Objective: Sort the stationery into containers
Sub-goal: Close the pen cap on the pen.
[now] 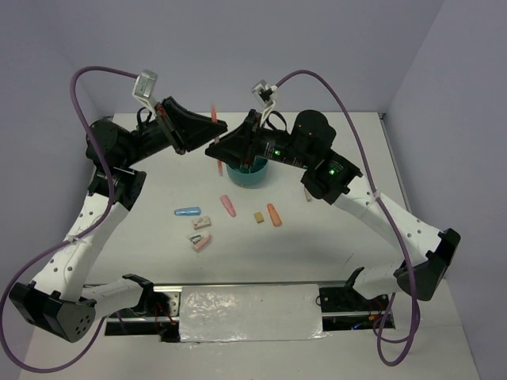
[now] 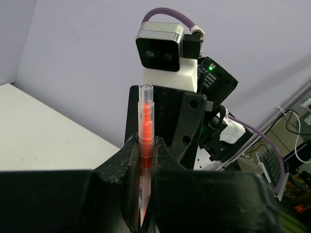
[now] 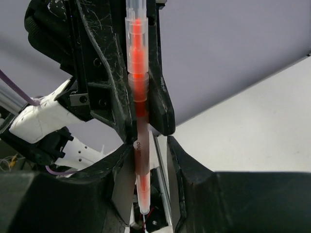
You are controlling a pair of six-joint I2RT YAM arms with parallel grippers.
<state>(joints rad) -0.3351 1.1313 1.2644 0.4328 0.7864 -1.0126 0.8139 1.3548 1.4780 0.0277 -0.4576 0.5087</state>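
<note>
A thin pen with a clear barrel and an orange-pink core point(image 1: 214, 115) stands upright above the table. My left gripper point(image 1: 217, 127) is shut on its middle, as the left wrist view shows, with the pen point(image 2: 146, 116) clamped at the gripper point(image 2: 146, 151). My right gripper point(image 1: 214, 150) faces it from the right, just below. In the right wrist view the pen point(image 3: 139, 121) runs between the open right gripper point(image 3: 148, 155), resting against one finger point(image 3: 121, 170), with a gap on the other side. The round teal tub point(image 1: 247, 179) sits under the right gripper, partly hidden.
Loose pieces lie in front of the tub: a light-blue capsule point(image 1: 187, 211), a pink capsule point(image 1: 228, 206), a tan block point(image 1: 259, 216), an orange capsule point(image 1: 274, 214), a pink-white block point(image 1: 202, 224), a grey block point(image 1: 195, 237) and a pink piece point(image 1: 203, 244). A small pink piece point(image 1: 307, 196) lies by the right arm.
</note>
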